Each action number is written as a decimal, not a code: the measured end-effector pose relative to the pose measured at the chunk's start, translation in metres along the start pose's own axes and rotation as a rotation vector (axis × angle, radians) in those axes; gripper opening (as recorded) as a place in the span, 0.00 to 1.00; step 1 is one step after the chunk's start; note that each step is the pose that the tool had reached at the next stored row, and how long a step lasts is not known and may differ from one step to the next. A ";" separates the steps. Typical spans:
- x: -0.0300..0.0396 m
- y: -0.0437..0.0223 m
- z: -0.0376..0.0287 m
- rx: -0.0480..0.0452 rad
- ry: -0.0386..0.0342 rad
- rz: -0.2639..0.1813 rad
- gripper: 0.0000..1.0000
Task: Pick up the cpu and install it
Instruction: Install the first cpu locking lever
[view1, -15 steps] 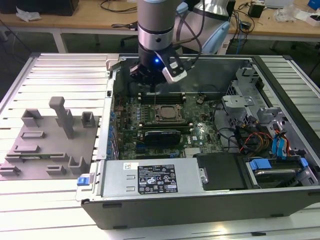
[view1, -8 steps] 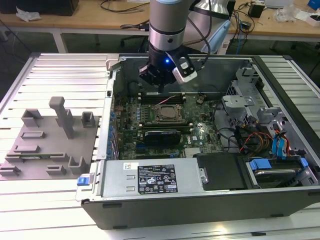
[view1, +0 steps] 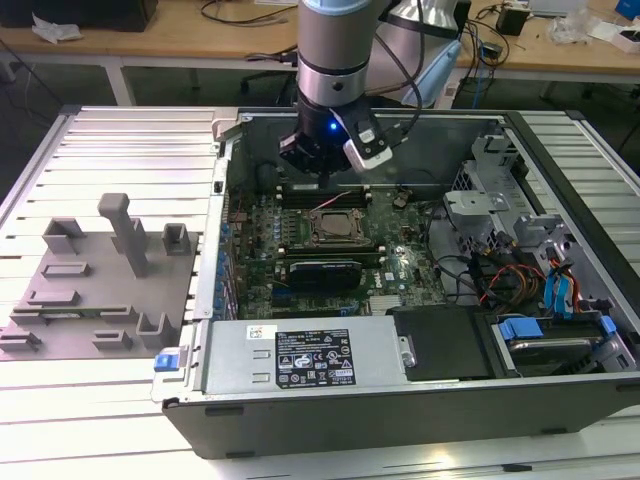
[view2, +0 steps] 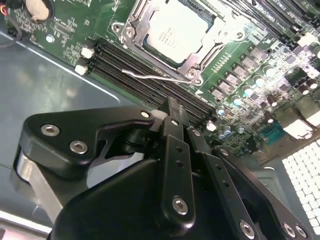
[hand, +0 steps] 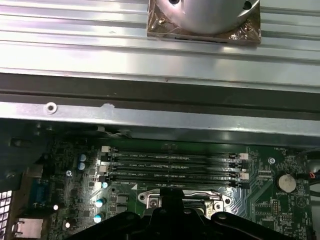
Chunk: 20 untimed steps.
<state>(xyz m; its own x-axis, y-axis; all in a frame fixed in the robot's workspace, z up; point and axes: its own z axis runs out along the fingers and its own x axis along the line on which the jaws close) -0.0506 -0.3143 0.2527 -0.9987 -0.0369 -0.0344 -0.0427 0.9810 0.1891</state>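
Observation:
The cpu (view2: 175, 30), a pale silver square, lies flat inside the metal-framed socket (view2: 134, 31) on the green motherboard (view2: 250, 60). In the exterior view the socket (view1: 335, 228) sits mid-board inside the open computer case. My gripper (view2: 172, 107) hovers above the memory slots (view2: 145, 70) just beside the socket, fingers shut together with nothing between them. In the exterior view the gripper (view1: 322, 178) hangs over the far edge of the board. The first wrist view has the gripper (hand: 172, 196) tip over the socket frame. A thin wire lever (view2: 150, 76) lies beside the socket.
A grey plastic tray (view1: 90, 290) with upright blocks stands on the slatted table at the exterior view's left. The case holds drive cages and cables (view1: 530, 270) at the right. The case wall (hand: 150, 107) runs close behind the memory slots.

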 end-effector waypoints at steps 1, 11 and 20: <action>0.0000 -0.0003 0.0017 0.0005 -0.0042 0.013 0.11; -0.0001 -0.0027 0.0136 0.0037 -0.0490 0.096 0.11; 0.0000 -0.0034 0.0174 0.0034 -0.0944 0.089 0.11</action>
<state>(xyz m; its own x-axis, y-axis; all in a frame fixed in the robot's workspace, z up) -0.0500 -0.3143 0.2350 -0.9916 0.0683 -0.1099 0.0462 0.9803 0.1922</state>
